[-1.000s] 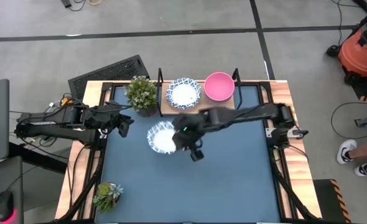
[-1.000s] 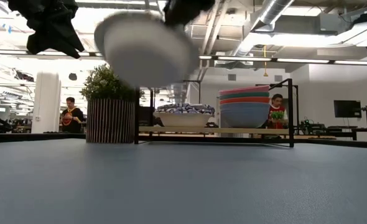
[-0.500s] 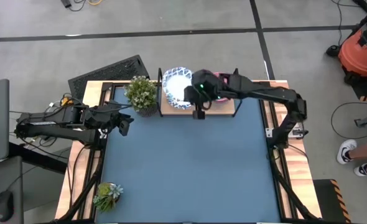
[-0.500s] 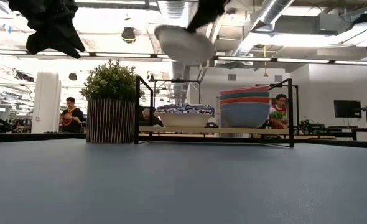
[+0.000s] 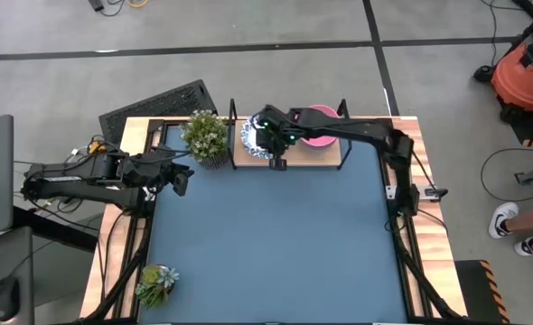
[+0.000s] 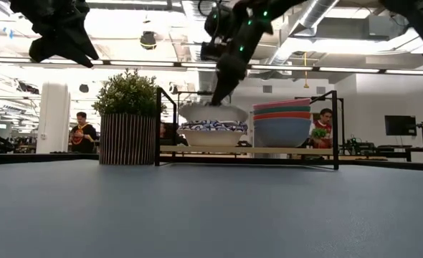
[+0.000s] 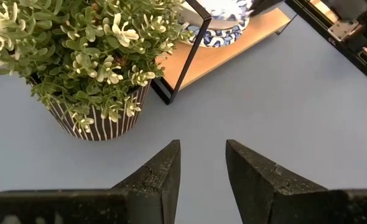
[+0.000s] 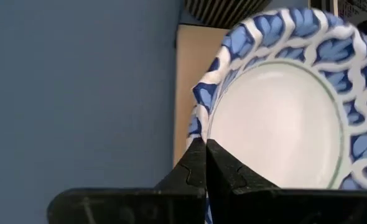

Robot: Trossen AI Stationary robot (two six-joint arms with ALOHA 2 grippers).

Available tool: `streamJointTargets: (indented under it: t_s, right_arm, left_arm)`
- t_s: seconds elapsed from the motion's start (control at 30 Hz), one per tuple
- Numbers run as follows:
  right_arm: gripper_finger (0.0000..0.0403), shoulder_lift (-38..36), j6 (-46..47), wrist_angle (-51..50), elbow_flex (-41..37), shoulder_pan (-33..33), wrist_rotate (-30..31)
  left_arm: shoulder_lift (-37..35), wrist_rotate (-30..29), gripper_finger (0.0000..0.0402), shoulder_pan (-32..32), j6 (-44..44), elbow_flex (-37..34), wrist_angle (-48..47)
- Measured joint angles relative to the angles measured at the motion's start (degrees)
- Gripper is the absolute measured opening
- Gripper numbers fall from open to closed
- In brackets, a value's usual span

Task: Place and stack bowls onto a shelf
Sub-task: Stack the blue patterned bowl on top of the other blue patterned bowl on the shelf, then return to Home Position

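Right gripper (image 5: 268,144): I see its jaws pinched on the rim of a white bowl (image 6: 213,112), upper centre of the high view.
Held bowl: just above the blue-rimmed bowl (image 6: 213,129) on the shelf (image 6: 283,150).
Stacked bowls (image 6: 281,122): shelf's right end.
Left gripper (image 7: 202,171): jaws narrowly parted, empty, near the plant (image 7: 84,56).
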Motion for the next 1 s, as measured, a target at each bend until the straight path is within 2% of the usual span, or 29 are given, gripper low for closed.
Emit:
streamJointTargets:
  t_s: [0.3, 0.73, 0.87, 1.0]
  right_arm:
    - [0.0025, 2.81, 0.1, 0.13, 0.05, -1.69, -1.0]
    - [0.02, 0.75, 2.16, -1.32, 1.06, -1.27, -1.38]
    - [0.0227, -1.81, 3.78, -3.1, 4.93, -0.77, -2.4]
    - [0.0231, -7.54, 5.51, -3.78, 8.77, -0.19, -2.94]
  left_arm:
    - [0.0, -0.02, 0.0112, 0.0, 0.0, 0.0, -0.15]
    - [0.02, -1.74, 0.0112, 0.0, 0.46, 0.0, -0.15]
    - [0.02, -1.79, 0.0112, 0.0, -0.06, 0.0, -0.11]
    - [0.02, -1.57, 0.0112, 0.0, -0.17, 0.0, 0.04]
